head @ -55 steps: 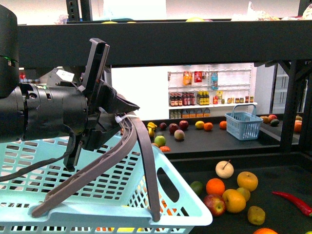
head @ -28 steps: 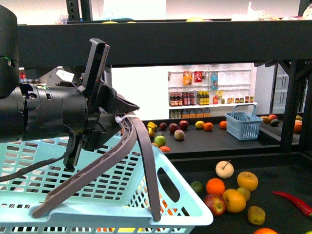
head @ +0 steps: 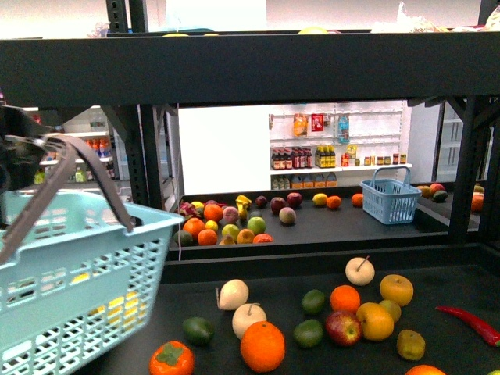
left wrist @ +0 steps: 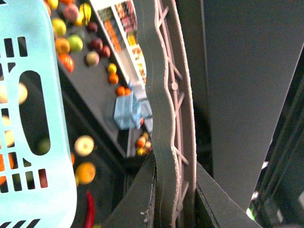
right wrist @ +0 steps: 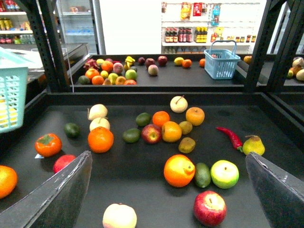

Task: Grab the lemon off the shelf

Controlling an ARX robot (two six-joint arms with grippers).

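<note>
The lemon [head: 391,310] [right wrist: 185,127] is a small dull-yellow oval on the near black shelf deck [head: 437,281]. It lies tucked among oranges and a red apple [head: 344,327]. My left gripper [head: 14,156] [left wrist: 173,202] is at the far left, shut on the grey basket handle [head: 94,172] [left wrist: 166,95]. From that handle hangs the pale-blue basket [head: 78,266] [left wrist: 28,95], with yellow fruit showing through its mesh. My right gripper [right wrist: 168,197] is open, low over the front of the deck. An orange-yellow fruit [right wrist: 179,170] and a red apple [right wrist: 209,208] lie between its fingers [right wrist: 61,194], and the lemon is further in.
Oranges, limes, pale round fruits, a persimmon [head: 172,358] and a red chili [head: 469,322] lie scattered over the deck. A thick upper deck [head: 258,66] hangs overhead, and uprights [head: 467,172] stand at the right. A farther deck holds more fruit and a small blue basket [head: 391,199].
My left arm and the basket have swung left and away from the front camera. This has uncovered the fruit on the left part of the deck.
</note>
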